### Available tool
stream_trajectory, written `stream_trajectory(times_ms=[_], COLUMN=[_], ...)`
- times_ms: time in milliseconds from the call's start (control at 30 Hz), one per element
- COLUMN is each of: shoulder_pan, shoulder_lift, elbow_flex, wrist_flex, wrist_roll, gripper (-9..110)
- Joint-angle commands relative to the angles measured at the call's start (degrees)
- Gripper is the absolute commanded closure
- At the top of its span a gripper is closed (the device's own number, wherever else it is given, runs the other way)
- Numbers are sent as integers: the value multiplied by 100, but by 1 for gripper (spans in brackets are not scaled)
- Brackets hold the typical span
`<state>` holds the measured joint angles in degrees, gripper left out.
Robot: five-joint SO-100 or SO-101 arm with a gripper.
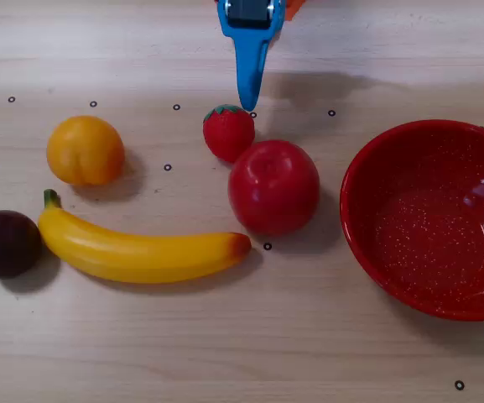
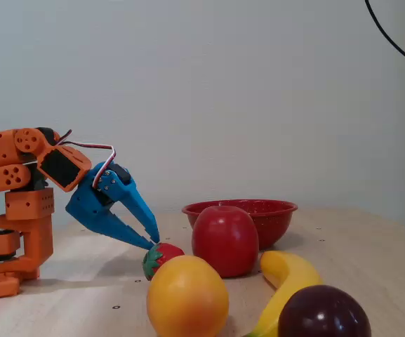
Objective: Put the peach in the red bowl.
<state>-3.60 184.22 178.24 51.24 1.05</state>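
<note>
We see a pale wooden table (image 1: 225, 353) carrying everything, dotted with small black ring marks. The largest thing on it is the red bowl (image 1: 433, 220), speckled white inside and holding nothing, at the right edge of the overhead view. To its left lies the banana (image 1: 141, 252), curving along the lower left with its green stem toward the plum. Next comes the red apple (image 1: 273, 186), standing between banana and bowl, near the bowl's rim but apart from it; the banana's brown tip lies just beside the apple's lower left.

The peach (image 1: 85, 150) sits on the table at the upper left of the overhead view, well apart from the bowl, with the apple and strawberry between them. In the fixed view the plum is the nearest fruit to the camera. The dark plum (image 1: 5, 243) rests at the far left, just beside the banana's stem end. The strawberry (image 1: 229, 132) sits just above and left of the apple, very close to it.

The orange arm's (image 2: 20, 203) blue gripper (image 2: 150, 242) points down at the strawberry. In the fixed view its jaws are spread moderately and we see nothing between them; the tips hang just beside the strawberry's top.
</note>
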Motion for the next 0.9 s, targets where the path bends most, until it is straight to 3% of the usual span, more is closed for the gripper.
stream_trajectory(times_ms=[0,867], shoulder_pan=[88,176], shoulder_lift=[79,79], elbow_flex=[44,44], wrist_flex=[-70,-79], wrist_roll=[-62,79], gripper=[101,101])
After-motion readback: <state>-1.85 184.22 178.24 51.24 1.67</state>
